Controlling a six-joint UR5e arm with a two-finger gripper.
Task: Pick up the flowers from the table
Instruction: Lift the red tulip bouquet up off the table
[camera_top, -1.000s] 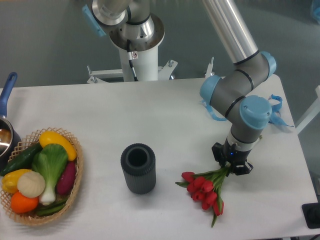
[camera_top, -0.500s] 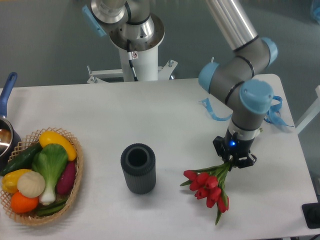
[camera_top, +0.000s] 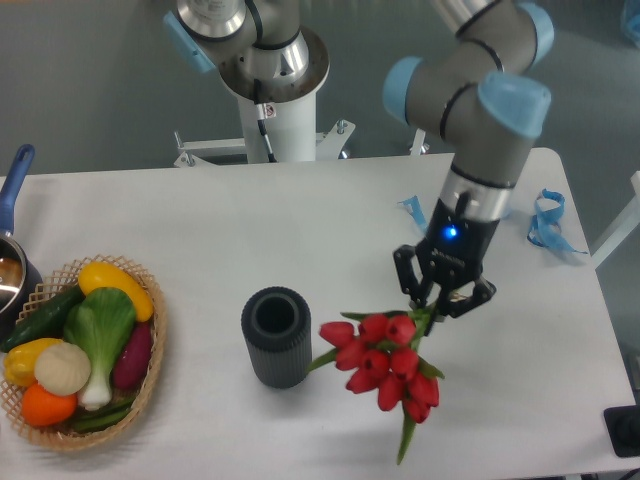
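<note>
Arm: wrist pointing down at a slant over the right half of the surface (camera_top: 330, 220).
Gripper (camera_top: 442, 300): fingers clamped on the stems.
Flowers (camera_top: 383, 365): hanging from the gripper, red buds lowest, just right of the dark vase (camera_top: 276, 336).

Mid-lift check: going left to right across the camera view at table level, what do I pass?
Wicker basket of colourful vegetables → dark ribbed cylindrical vase → bunch of red tulips held in the gripper → curled blue ribbon strips.
</note>
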